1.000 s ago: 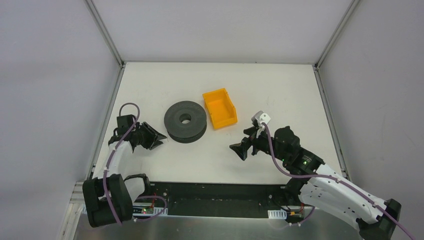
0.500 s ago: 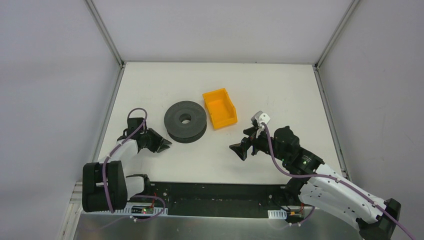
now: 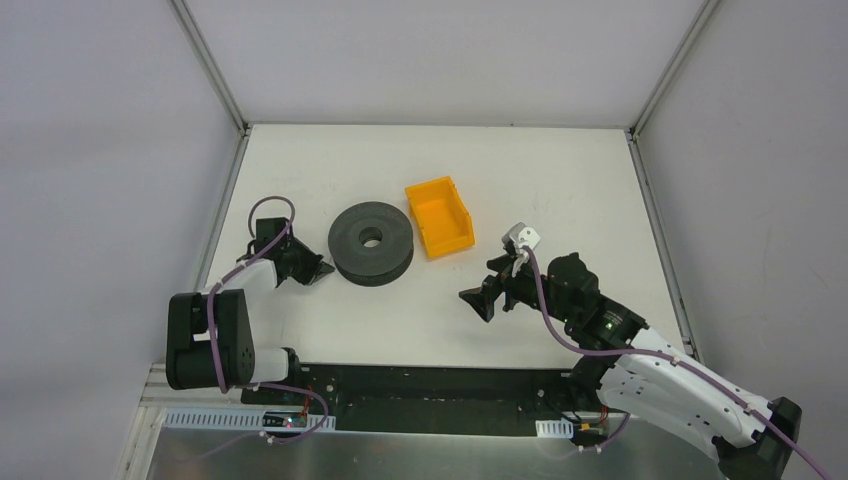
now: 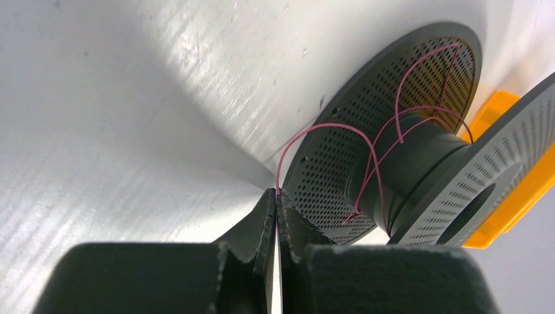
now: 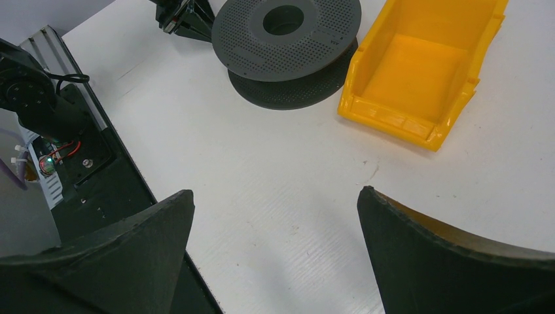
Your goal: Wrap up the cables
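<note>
The left pincer [image 4: 276, 195] is clenched on the end of the cable [image 4: 334, 125]. This hair-thin reddish wire rises from the tips in a slack arc, crosses the perforated lower flange of the dark spool [image 3: 352, 250] and falls in loose loops around the hub [image 4: 419, 157], between the two flanges. The spool lies flat on the white desk [image 3: 560, 190], with the left pincer low and just beside its left edge. The yellow bin [image 3: 440, 216] sits just beside the spool on the other side. The right pincer [image 5: 275, 196] hangs released and empty over bare desk, well apart from the spool. The winding looks barely begun: the loops are wide, none lies snug on the hub, and one reaches out as far as the flange's rim. The main risk, as I judge it, is the grip itself, because the wire is far thinner than the fingers and a modest pull could draw it out from between them unnoticed. Carrying the wire around without tension could let the springy loops ride over the flange edge and drop outside the spool. Nothing holds the spool, so a tug might drag or turn it toward the bin instead of tightening the wrap. Too hard a pull could kink or snap so fine a strand. Working this low and close, the left pincer could also knock the flange and shake the loops loose.
</note>
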